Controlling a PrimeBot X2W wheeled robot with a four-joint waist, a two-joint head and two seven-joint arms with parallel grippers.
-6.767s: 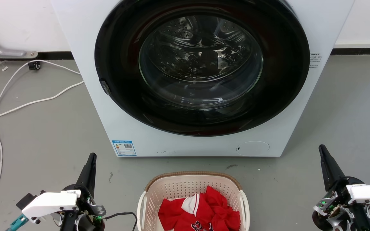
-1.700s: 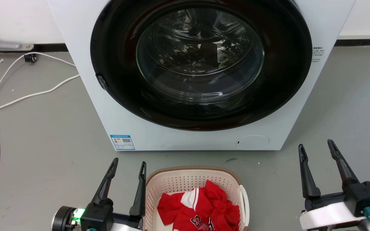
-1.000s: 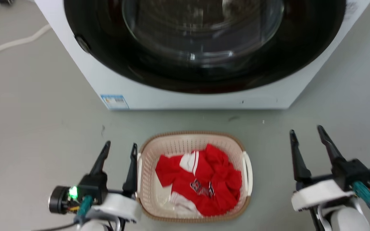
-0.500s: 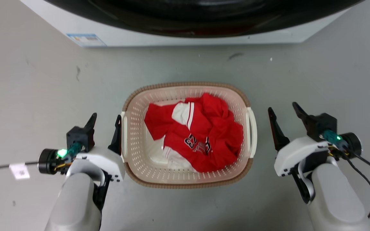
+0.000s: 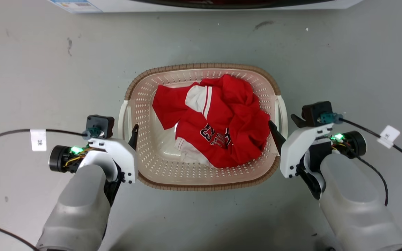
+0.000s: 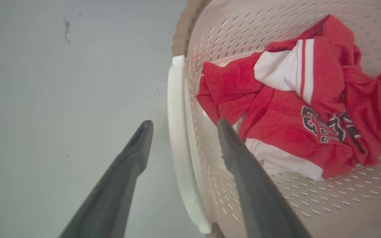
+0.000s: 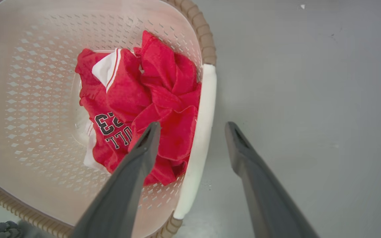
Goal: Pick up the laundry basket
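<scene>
The laundry basket [image 5: 201,66] sits on the grey floor, cream and perforated with a brown rim, holding a crumpled red and white jersey [image 5: 222,125]. My left gripper [image 5: 127,134] is open and straddles the white left handle [image 6: 177,132], one finger inside the basket [image 6: 243,39] and one outside over the floor. On the other side my right gripper [image 5: 284,126] is open around the white right handle [image 7: 205,109], its inner finger over the jersey [image 7: 164,99]. In the wrist views the left gripper [image 6: 184,123] and right gripper [image 7: 193,125] have their fingers apart from the handles.
The washer's white base [image 5: 204,4] runs along the top edge of the head view. Black cables trail from both wrists, one to the left [image 5: 9,132] and one to the right [image 5: 368,129]. Bare grey floor surrounds the basket.
The head camera has tilted down, so the washer has slid up mostly out of the picture. Both grippers have moved inward from beside the basket and now straddle its handles.
</scene>
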